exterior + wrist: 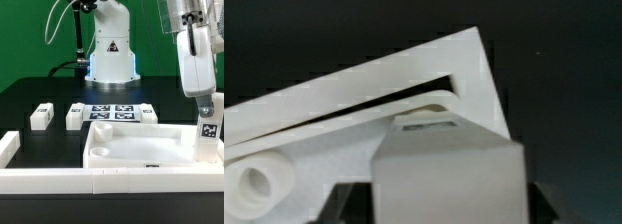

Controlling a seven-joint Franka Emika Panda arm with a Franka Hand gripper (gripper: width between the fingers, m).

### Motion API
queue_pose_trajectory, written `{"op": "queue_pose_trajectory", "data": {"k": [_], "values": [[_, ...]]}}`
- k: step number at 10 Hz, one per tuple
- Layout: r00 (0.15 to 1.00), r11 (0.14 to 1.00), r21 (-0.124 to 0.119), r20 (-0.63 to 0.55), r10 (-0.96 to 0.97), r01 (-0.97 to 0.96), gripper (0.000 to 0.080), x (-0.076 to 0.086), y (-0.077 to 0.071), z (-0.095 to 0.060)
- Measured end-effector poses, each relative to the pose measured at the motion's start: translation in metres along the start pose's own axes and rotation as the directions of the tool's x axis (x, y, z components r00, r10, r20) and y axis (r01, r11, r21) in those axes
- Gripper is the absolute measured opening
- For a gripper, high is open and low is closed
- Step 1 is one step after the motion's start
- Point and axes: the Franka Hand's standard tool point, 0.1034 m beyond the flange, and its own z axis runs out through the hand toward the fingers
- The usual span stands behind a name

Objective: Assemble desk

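Observation:
The white desk panel (150,152) lies rim up at the front middle of the table. My gripper (207,112) hangs over its near corner at the exterior view's right. It is shut on a white leg (209,128) with a black-and-white tag, held upright in that corner. In the wrist view the leg (446,165) fills the space between my dark fingers (358,203), with the gripper (448,208) above the panel's corner (464,75). A round hole (251,185) in the panel shows beside it. Two loose legs (40,117) (75,117) lie at the left and a third (150,112) behind the panel.
The marker board (112,110) lies flat behind the panel, in front of the robot base (110,55). A long white border wall (110,183) runs along the front edge and another piece (8,148) stands at the left.

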Motion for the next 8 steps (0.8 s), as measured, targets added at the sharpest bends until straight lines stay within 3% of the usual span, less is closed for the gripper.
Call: {"op": "queue_pose_trajectory", "data": {"k": [1,2,3,5,8], "values": [[1.000,1.000,-0.001,0.000,-0.005,0.005,0.0371,0.000,0.000,0.000],[1.000,1.000,0.002,0.002,-0.025,0.025,0.0565,-0.001,0.000,-0.002],[0.998,0.998,0.018,0.010,-0.065,0.065,0.0623,-0.005,-0.003,-0.015],[0.995,0.994,0.052,0.032,-0.093,0.091,0.0645,-0.008,-0.005,-0.049],[0.994,0.994,0.042,0.027,-0.103,0.102,0.0649,-0.007,-0.002,-0.041]]}}
